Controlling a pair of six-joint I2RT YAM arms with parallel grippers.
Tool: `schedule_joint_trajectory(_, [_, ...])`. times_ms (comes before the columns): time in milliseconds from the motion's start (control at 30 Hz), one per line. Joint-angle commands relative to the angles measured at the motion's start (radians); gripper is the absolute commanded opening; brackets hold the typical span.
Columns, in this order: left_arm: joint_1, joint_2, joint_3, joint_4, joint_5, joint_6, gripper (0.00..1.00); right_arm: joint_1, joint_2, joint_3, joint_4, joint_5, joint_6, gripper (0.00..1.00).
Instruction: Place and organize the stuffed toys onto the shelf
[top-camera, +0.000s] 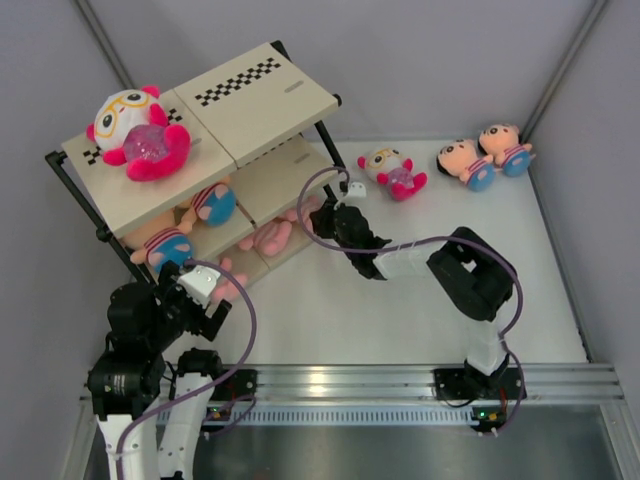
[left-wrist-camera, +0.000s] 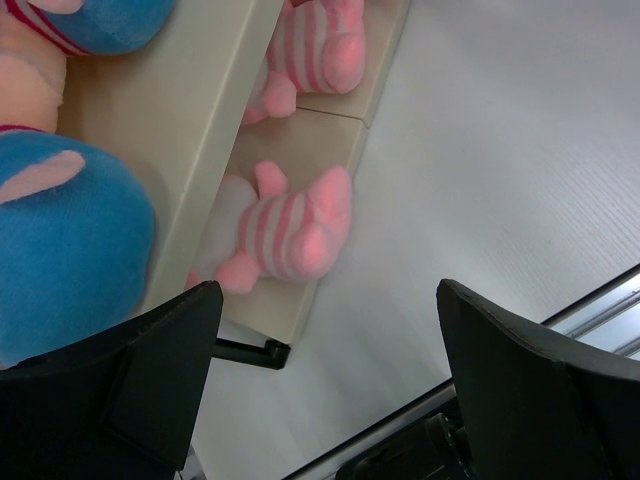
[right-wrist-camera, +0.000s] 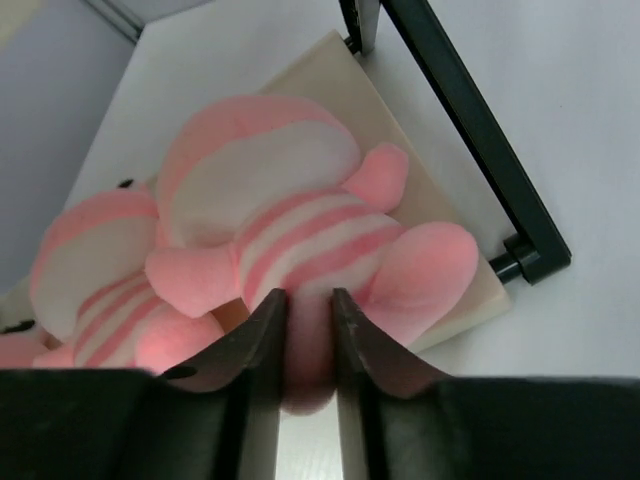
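The shelf (top-camera: 255, 100) stands at the far left. A white-headed toy with yellow glasses (top-camera: 135, 135) lies on its top board. Two peach-faced toys (top-camera: 205, 200) sit on the middle tier, and pale pink toys (top-camera: 270, 235) lie on the bottom board. My right gripper (right-wrist-camera: 308, 305) is shut on a leg of a pale pink striped toy (right-wrist-camera: 290, 200) that rests on the bottom board's corner (right-wrist-camera: 440, 200). It sits beside a second pink toy (right-wrist-camera: 90, 260). My left gripper (left-wrist-camera: 330, 320) is open and empty just in front of another pink toy (left-wrist-camera: 285, 235) on the bottom board.
A small white-headed toy (top-camera: 392, 170) and two peach-faced toys with blue bottoms (top-camera: 465, 163) (top-camera: 507, 147) lie on the white table at the far right. The shelf's black frame leg (right-wrist-camera: 470, 130) stands close to my right gripper. Grey walls enclose the table.
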Motion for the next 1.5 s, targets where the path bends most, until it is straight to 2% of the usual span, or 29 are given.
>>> schedule_joint_trajectory(0, [0.009, 0.015, 0.032, -0.003, 0.022, 0.002, 0.95, 0.007, -0.018, 0.023, 0.076, 0.017, 0.041, 0.32])
schedule_joint_trajectory(33, [0.009, 0.013, 0.031, -0.006, 0.024, 0.006, 0.95, 0.007, -0.050, 0.010, 0.079, 0.008, 0.038, 0.47])
schedule_joint_trajectory(100, [0.011, 0.012, 0.028, -0.010, 0.022, 0.009, 0.95, 0.004, -0.096, -0.039, 0.086, -0.020, 0.004, 0.60])
schedule_joint_trajectory(233, [0.011, 0.006, 0.022, -0.015, 0.024, 0.014, 0.95, -0.007, -0.293, -0.114, 0.027, -0.046, -0.071, 0.76])
schedule_joint_trajectory(433, [0.011, -0.004, 0.023, -0.047, 0.022, 0.043, 0.95, -0.091, -0.606, -0.246, -0.157, -0.138, -0.128, 0.84])
schedule_joint_trajectory(567, [0.011, -0.029, 0.026, -0.116, 0.011, 0.098, 0.96, -0.310, -0.673, -0.244, -0.318, -0.274, -0.077, 0.84])
schedule_joint_trajectory(600, [0.011, -0.037, 0.026, -0.124, 0.004, 0.120, 0.96, -0.420, -0.668, -0.237, -0.331, -0.302, -0.054, 0.83])
schedule_joint_trajectory(700, [0.011, -0.071, 0.025, -0.137, -0.032, 0.134, 0.98, -0.598, -0.584, -0.175, -0.335, -0.403, -0.040, 0.83])
schedule_joint_trajectory(767, [0.011, -0.089, 0.019, -0.145, -0.039, 0.135, 0.98, -0.690, -0.463, -0.087, -0.343, -0.464, -0.017, 0.83])
schedule_joint_trajectory(867, [0.013, -0.088, 0.009, -0.156, -0.038, 0.132, 0.99, -0.756, -0.281, 0.051, -0.348, -0.556, 0.030, 0.85])
schedule_joint_trajectory(900, [0.014, -0.085, 0.008, -0.156, -0.038, 0.134, 0.99, -0.782, -0.238, 0.084, -0.348, -0.572, 0.033, 0.96])
schedule_joint_trajectory(933, [0.017, -0.083, 0.006, -0.156, -0.035, 0.134, 0.98, -0.789, -0.169, 0.137, -0.348, -0.574, 0.033, 0.99])
schedule_joint_trajectory(1067, [0.023, -0.077, -0.018, -0.157, -0.030, 0.146, 0.99, -0.780, -0.023, 0.240, -0.360, -0.584, 0.029, 1.00])
schedule_joint_trajectory(1167, [0.029, -0.079, -0.044, -0.156, -0.004, 0.158, 0.99, -0.772, 0.069, 0.280, -0.357, -0.589, 0.046, 0.97])
schedule_joint_trajectory(1267, [0.029, -0.071, -0.047, -0.154, 0.050, 0.178, 0.98, -0.757, 0.143, 0.305, -0.349, -0.610, 0.065, 0.86])
schedule_joint_trajectory(1300, [0.029, -0.067, -0.044, -0.153, 0.072, 0.193, 0.99, -0.752, 0.157, 0.306, -0.342, -0.612, 0.070, 0.78])
schedule_joint_trajectory(1367, [0.028, -0.053, -0.020, -0.151, 0.132, 0.221, 0.99, -0.741, 0.184, 0.308, -0.329, -0.606, 0.082, 0.70])
schedule_joint_trajectory(1400, [0.028, -0.045, -0.008, -0.153, 0.151, 0.227, 0.99, -0.740, 0.194, 0.306, -0.319, -0.601, 0.087, 0.50])
schedule_joint_trajectory(1467, [0.028, -0.025, 0.035, -0.148, 0.192, 0.227, 0.99, -0.741, 0.192, 0.299, -0.317, -0.561, 0.090, 0.26])
